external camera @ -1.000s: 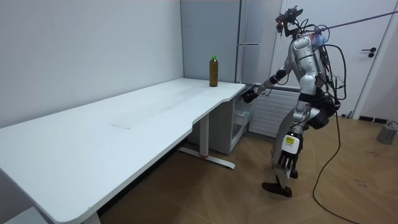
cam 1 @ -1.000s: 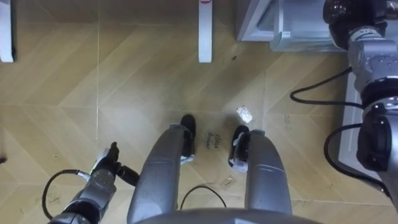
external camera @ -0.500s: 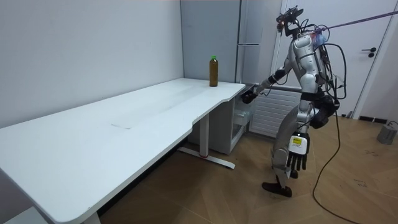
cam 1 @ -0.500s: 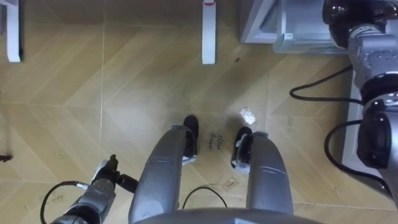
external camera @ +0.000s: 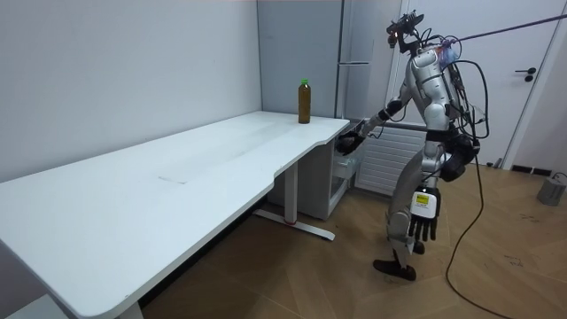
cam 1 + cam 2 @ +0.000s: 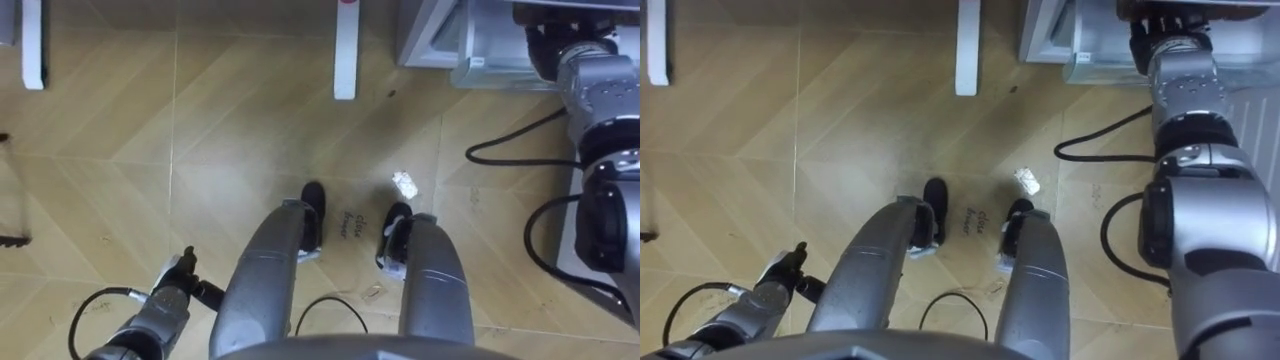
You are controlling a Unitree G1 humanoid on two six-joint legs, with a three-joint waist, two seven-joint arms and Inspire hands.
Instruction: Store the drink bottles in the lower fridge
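Note:
A brown drink bottle (image 5: 304,100) with a green cap stands upright at the far end of the white desk (image 5: 177,177). I stand just off that end of the desk, facing the tall grey fridge (image 5: 354,53). My right hand (image 5: 347,143) reaches forward beside the desk's corner, in front of the lower fridge (image 5: 341,182), fingers spread and holding nothing. Seen from my head, the right arm (image 6: 600,110) runs up to the fridge's open door (image 6: 425,35) and a clear drawer (image 6: 490,68). My left hand (image 5: 423,226) hangs open by my leg, its fingers (image 6: 172,290) straight.
Two white desk feet (image 6: 345,50) (image 6: 33,45) rest on the wooden floor ahead of me. A crumpled white scrap (image 6: 405,184) lies by my right foot. A white radiator (image 5: 385,159) and a door (image 5: 536,89) are behind me.
My right hand's fingers have gone from curled to spread, and the hand has moved a little toward the desk. My head view has shifted slightly.

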